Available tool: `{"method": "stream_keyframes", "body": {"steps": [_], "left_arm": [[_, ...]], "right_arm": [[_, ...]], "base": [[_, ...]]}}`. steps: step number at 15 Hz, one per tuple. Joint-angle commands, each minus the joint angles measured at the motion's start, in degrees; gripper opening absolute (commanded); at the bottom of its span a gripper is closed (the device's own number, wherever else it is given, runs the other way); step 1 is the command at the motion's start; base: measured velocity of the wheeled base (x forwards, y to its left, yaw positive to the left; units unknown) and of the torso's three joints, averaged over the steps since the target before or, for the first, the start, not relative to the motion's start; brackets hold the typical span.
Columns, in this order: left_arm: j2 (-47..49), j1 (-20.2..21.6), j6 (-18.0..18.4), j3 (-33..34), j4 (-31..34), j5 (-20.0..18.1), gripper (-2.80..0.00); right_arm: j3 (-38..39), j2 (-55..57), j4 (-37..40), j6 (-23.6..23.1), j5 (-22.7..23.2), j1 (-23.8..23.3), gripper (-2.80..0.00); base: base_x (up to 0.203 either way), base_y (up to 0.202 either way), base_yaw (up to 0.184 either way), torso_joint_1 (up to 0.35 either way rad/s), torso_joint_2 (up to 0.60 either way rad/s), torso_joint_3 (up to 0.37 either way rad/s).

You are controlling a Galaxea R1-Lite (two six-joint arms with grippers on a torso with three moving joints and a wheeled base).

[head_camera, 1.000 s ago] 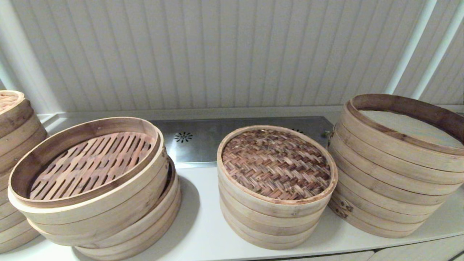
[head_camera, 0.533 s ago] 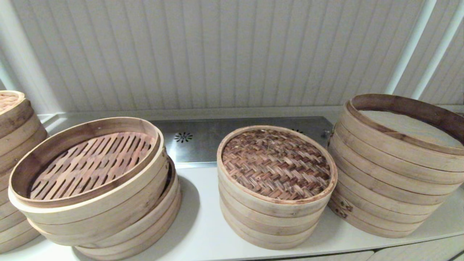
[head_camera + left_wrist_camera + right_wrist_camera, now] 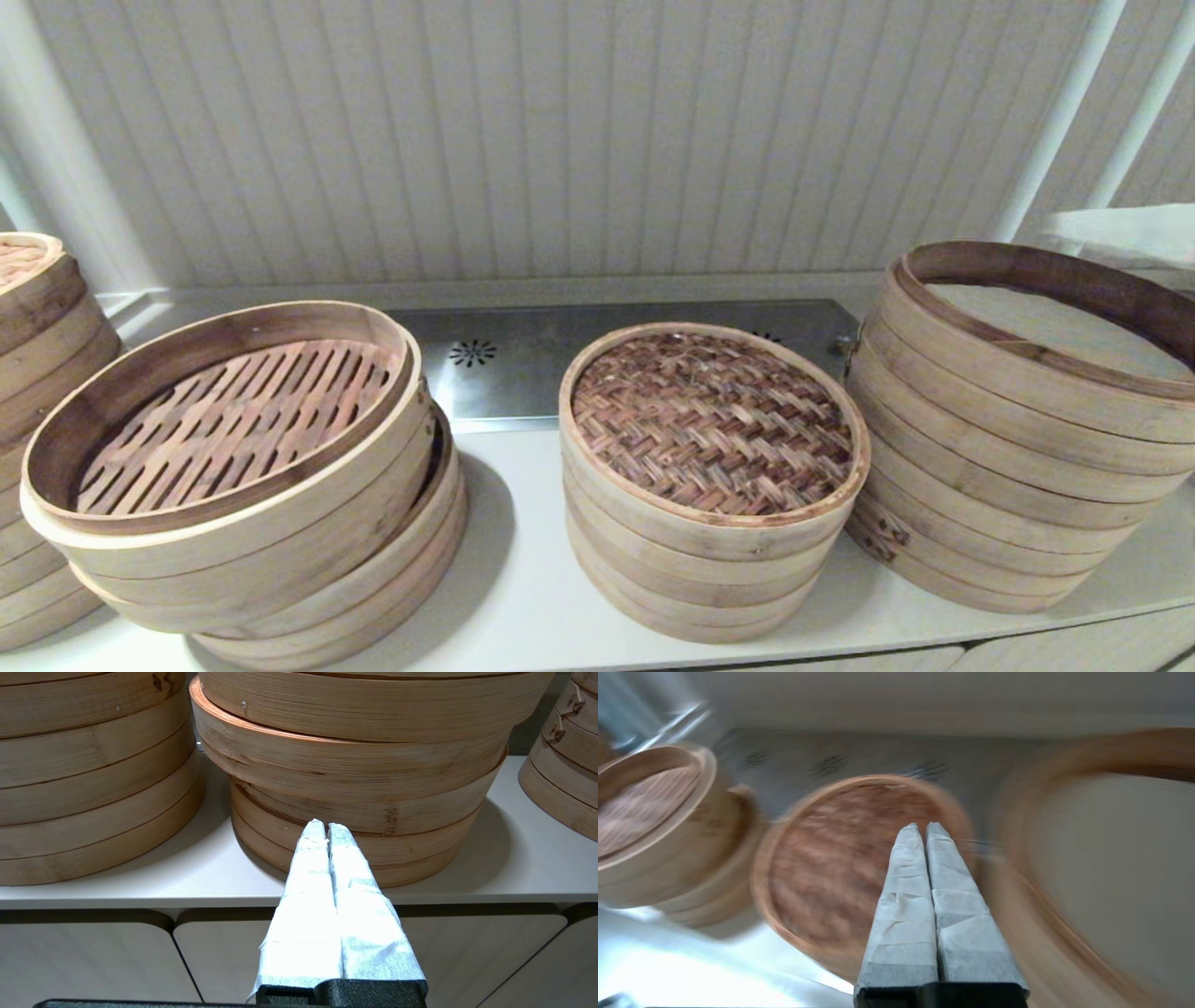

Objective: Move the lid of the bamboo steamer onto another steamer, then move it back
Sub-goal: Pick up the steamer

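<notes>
The bamboo steamer lid, dark herringbone weave in a pale band, rests on the short middle stack. Another steamer, the tall wide stack with a whitish liner, stands right beside it on the right. My right gripper shows at the right edge, high above that tall stack. In the right wrist view this gripper is shut and empty, its fingertips pointing toward the lid. My left gripper is shut and empty, parked low in front of the counter.
A leaning stack with a slatted floor sits left of the lid, and the left gripper faces its base. One more stack stands at the far left. All rest on a white counter with a metal strip behind.
The white-wrapped right gripper has come into the head view at the upper right, above the tall steamer. The lid and the stacks have not moved.
</notes>
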Motion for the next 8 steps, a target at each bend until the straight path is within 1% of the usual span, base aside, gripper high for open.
{"method": "stream_keyframes", "body": {"steps": [1,2,3,6,7,8], "left_arm": [[0.0,0.0,0.0,0.0,0.0,0.0,-2.80],[0.0,0.0,0.0,0.0,0.0,0.0,-2.80],[0.1,0.0,0.0,0.0,0.0,0.0,-2.80],[0.1,0.0,0.0,0.0,0.0,0.0,-2.80],[0.1,0.0,0.0,0.0,0.0,0.0,-2.80],[0.0,0.0,0.0,0.0,0.0,0.0,-2.80]], "right_arm": [[-5.1,16.2,-0.1,1.4,-0.6,8.3,-2.80],[-5.5,19.2,-0.2,1.7,-1.0,10.5,-2.80],[-5.3,21.8,-0.8,1.9,-1.8,11.8,0.00],[-1.3,24.7,-10.3,1.8,-3.8,13.6,0.00],[0.0,25.9,-12.7,1.8,-4.4,14.7,0.00],[0.5,26.7,-13.8,1.2,-6.2,15.3,0.00]], "base": [[0.000,0.000,0.000,0.000,0.00,0.000],[0.000,0.000,0.000,0.000,0.00,0.000],[0.000,0.000,0.000,0.000,0.00,0.000],[0.000,0.000,0.000,0.000,0.00,0.000],[0.000,0.000,0.000,0.000,0.00,0.000],[0.000,0.000,0.000,0.000,0.00,0.000]]}}
